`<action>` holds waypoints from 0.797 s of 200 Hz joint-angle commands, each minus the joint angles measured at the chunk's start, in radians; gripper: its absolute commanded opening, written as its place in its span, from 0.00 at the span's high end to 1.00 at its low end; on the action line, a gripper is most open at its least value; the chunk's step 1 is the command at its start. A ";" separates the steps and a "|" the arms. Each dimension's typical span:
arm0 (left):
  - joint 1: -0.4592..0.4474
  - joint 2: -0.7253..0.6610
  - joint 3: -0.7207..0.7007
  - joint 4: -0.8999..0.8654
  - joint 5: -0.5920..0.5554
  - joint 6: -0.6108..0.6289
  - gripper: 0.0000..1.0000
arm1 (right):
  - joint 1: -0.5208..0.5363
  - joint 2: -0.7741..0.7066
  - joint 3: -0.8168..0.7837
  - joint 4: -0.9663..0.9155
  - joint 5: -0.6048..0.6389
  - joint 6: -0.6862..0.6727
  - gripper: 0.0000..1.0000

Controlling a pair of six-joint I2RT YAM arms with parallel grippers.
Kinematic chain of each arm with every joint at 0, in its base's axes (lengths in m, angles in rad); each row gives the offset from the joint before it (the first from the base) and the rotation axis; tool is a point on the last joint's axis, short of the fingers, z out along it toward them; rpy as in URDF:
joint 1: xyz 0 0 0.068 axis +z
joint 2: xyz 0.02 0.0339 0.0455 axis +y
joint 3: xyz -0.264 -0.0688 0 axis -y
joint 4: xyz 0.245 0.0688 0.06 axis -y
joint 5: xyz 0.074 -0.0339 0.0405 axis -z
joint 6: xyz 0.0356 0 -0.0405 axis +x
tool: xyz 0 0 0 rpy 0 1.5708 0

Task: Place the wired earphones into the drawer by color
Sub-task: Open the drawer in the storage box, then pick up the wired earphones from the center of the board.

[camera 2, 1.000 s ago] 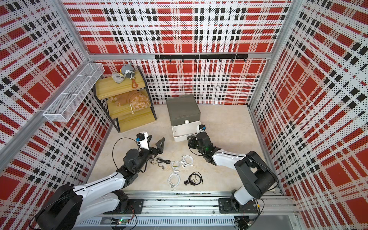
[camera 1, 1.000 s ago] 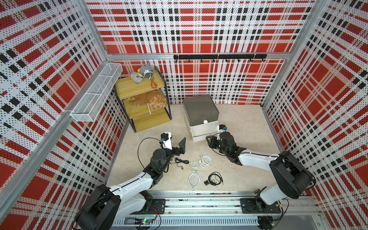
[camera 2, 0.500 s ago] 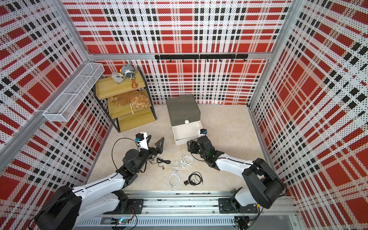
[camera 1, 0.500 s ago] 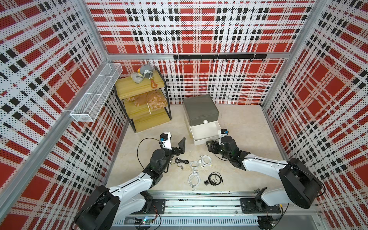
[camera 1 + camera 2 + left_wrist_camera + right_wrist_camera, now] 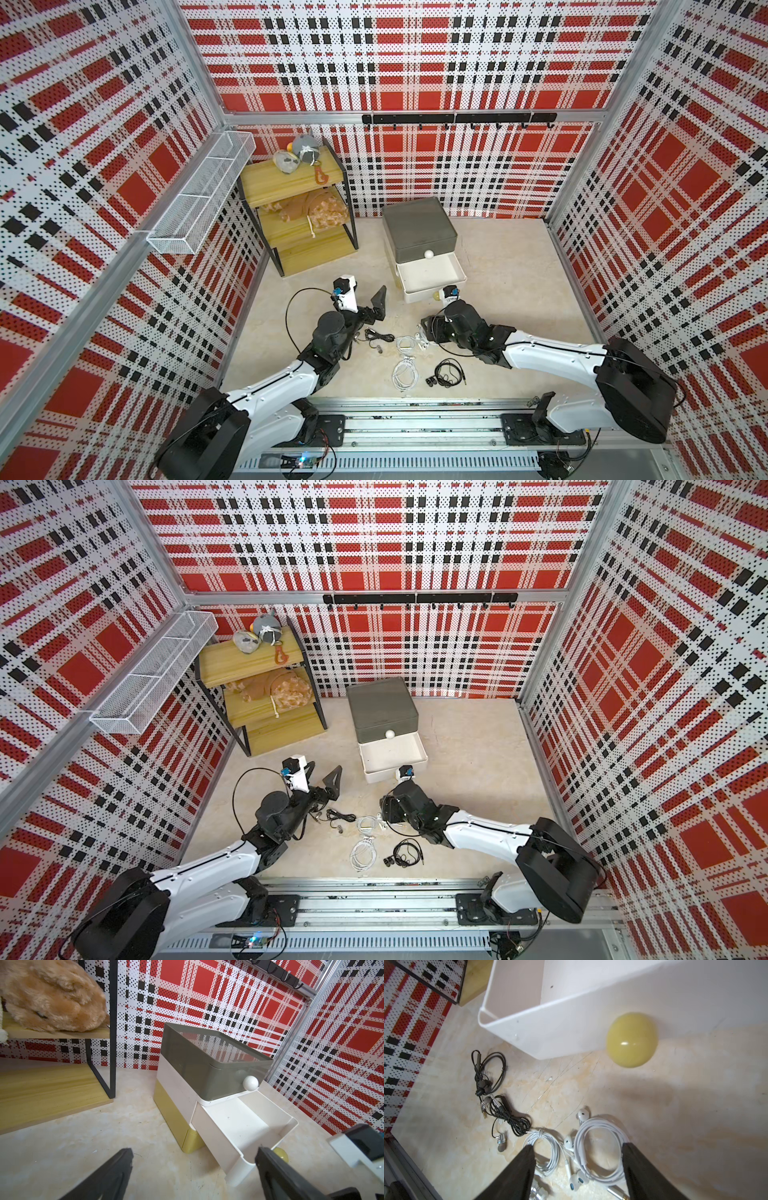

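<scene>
Two fingers spread wide and empty make up the left gripper (image 5: 361, 306), left of centre in both top views, where its white camera box (image 5: 347, 291) covers one finger. Just below and right of it lie the black wired earphones (image 5: 376, 336). Their left edge runs under the left arm (image 5: 328, 332), so the top views cannot show how many bundles are there. The right wrist view separates a smooth black bundle (image 5: 489, 1072) from a braided black bundle (image 5: 510, 1119). At centre the white wired earphones (image 5: 405, 343) sit as two coils side by side. A third white coil (image 5: 405, 374) and a black coil (image 5: 449, 372) lie lower in the frame, apart from both claws. The right gripper (image 5: 577, 1148) hangs over the rightmost of the paired coils, fingers parted and gripping nothing. Whether a fingertip touches the cable is unclear, and the top views hide its tips beneath its body. At upper centre stands the drawer chest (image 5: 419, 232) with its white drawer (image 5: 430, 274) pulled out. In the top views the yellow knob (image 5: 631, 1040) is half hidden behind the right wrist camera box (image 5: 451, 292).
</scene>
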 commanded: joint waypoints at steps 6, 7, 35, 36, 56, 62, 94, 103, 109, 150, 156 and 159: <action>0.006 -0.018 -0.016 0.018 -0.012 -0.004 0.01 | 0.037 0.081 0.061 -0.057 0.039 -0.027 0.37; 0.006 -0.019 -0.017 0.018 -0.012 -0.004 0.01 | 0.038 0.083 0.062 -0.057 0.040 -0.027 0.38; 0.007 -0.023 -0.020 0.017 -0.018 -0.003 0.01 | 0.049 0.149 0.088 -0.048 0.039 -0.008 0.51; 0.007 -0.023 -0.020 0.016 -0.018 -0.004 0.01 | 0.049 0.151 0.089 -0.047 0.039 -0.007 0.51; 0.008 -0.020 -0.018 0.017 -0.019 -0.004 0.01 | 0.050 0.184 0.108 -0.051 0.040 0.003 0.52; 0.010 -0.020 -0.018 0.017 -0.017 -0.005 0.01 | 0.051 0.193 0.113 -0.054 0.039 0.006 0.52; 0.010 -0.021 -0.019 0.016 -0.011 -0.005 0.01 | 0.052 0.239 0.129 -0.061 0.039 0.028 0.57; 0.010 -0.022 -0.019 0.016 -0.013 -0.005 0.01 | 0.052 0.251 0.132 -0.061 0.040 0.032 0.59; 0.010 -0.021 -0.020 0.016 -0.014 -0.006 0.01 | 0.054 0.258 0.134 -0.064 0.039 0.037 0.60; 0.010 -0.014 -0.018 0.016 -0.011 -0.006 0.01 | 0.054 0.277 0.146 -0.087 0.081 0.068 0.65; 0.009 -0.013 -0.016 0.017 -0.011 -0.006 0.01 | 0.054 0.279 0.149 -0.093 0.082 0.070 0.66; 0.010 -0.015 -0.015 0.017 -0.011 -0.006 0.01 | 0.055 0.280 0.149 -0.094 0.083 0.070 0.67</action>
